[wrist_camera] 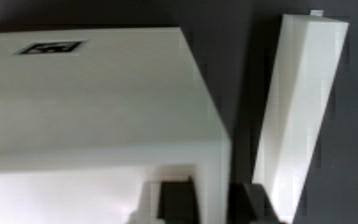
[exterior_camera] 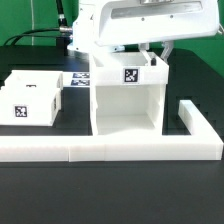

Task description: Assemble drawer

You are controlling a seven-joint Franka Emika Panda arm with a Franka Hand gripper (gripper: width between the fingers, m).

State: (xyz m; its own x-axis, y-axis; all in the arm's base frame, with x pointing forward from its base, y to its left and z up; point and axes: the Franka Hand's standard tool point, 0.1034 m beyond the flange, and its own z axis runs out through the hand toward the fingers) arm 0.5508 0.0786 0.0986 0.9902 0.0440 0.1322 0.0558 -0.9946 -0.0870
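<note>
The drawer housing (exterior_camera: 127,98), a tall white open-fronted box with a tag on its top edge, stands in the middle of the black table. Its top and back wall, with another tag, also show in the wrist view (wrist_camera: 87,90). Two small white trays (exterior_camera: 32,100) with tags sit to the exterior view's left, one behind the other. My gripper (exterior_camera: 160,54) is over the housing's top on the exterior view's right. In the wrist view my gripper (wrist_camera: 211,203) straddles the housing's side wall, with one dark finger (wrist_camera: 176,200) inside and the other outside, both against the wall.
A long low white L-shaped bar (exterior_camera: 110,149) runs along the front and turns back at the exterior view's right; it shows beside the housing in the wrist view (wrist_camera: 300,110). The marker board (exterior_camera: 76,77) lies behind, between the trays and the housing.
</note>
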